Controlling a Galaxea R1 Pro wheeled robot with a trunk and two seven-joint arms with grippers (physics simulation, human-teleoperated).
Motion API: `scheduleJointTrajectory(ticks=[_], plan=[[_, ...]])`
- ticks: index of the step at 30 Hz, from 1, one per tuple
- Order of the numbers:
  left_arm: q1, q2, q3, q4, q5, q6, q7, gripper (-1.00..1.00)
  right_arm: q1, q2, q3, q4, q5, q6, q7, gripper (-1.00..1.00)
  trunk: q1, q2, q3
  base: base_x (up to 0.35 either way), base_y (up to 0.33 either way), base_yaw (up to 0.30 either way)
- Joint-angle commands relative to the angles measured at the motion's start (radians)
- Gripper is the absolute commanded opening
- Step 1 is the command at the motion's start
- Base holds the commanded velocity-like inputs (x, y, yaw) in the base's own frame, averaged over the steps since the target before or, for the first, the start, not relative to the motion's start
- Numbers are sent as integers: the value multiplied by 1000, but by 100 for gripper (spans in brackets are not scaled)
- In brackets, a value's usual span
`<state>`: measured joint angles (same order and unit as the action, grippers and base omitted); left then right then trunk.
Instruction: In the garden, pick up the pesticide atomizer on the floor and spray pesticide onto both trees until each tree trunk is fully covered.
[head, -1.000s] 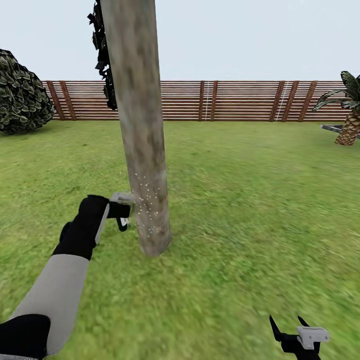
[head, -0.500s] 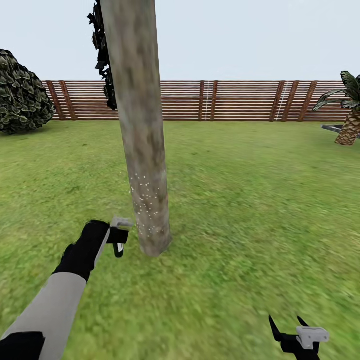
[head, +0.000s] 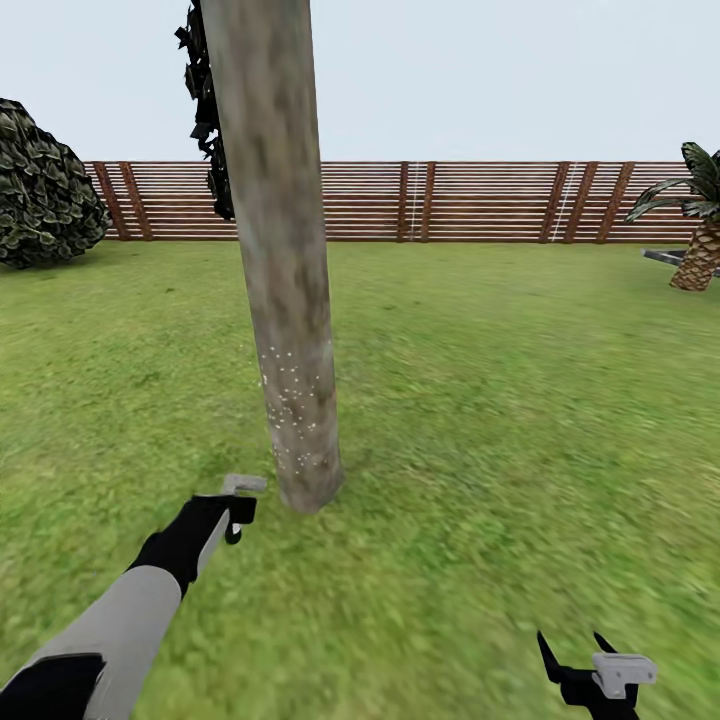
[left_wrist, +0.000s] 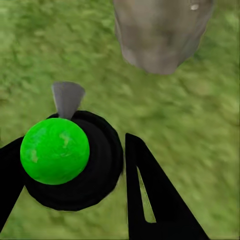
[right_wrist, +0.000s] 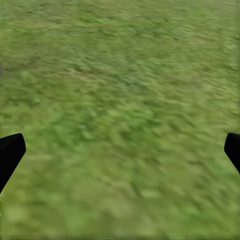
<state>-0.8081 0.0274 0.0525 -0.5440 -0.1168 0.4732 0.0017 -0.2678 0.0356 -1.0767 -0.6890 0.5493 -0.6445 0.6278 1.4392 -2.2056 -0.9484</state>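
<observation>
No readable text, label, brand, number or sign appears anywhere.

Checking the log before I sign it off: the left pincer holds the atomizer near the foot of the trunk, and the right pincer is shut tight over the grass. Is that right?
Not quite. The right pincer is open: in the right wrist view its fingertips sit far apart over bare grass. The rest stands: the left pincer holds the atomizer near the foot of the trunk.
</observation>
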Motion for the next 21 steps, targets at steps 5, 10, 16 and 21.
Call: scheduleJointTrajectory(ticks=[5,10,16,21], plan=[[21,-2,4,5,64,-14,43,-100,-2,1,-8,-2,6,-4,8,100,0,0,-1,0,-157,114],[48,-25,3,2,67,-21,46,-100,-2,3,-8,-2,7,-4,8,100,0,0,-1,0,-268,265],[50,-27,3,4,66,-21,46,-100,-2,3,-8,-3,7,-4,8,100,0,0,-1,134,-268,102],[52,-24,3,4,63,-21,46,-100,-2,4,-7,-3,8,-4,9,100,0,0,-1,84,-270,2]])
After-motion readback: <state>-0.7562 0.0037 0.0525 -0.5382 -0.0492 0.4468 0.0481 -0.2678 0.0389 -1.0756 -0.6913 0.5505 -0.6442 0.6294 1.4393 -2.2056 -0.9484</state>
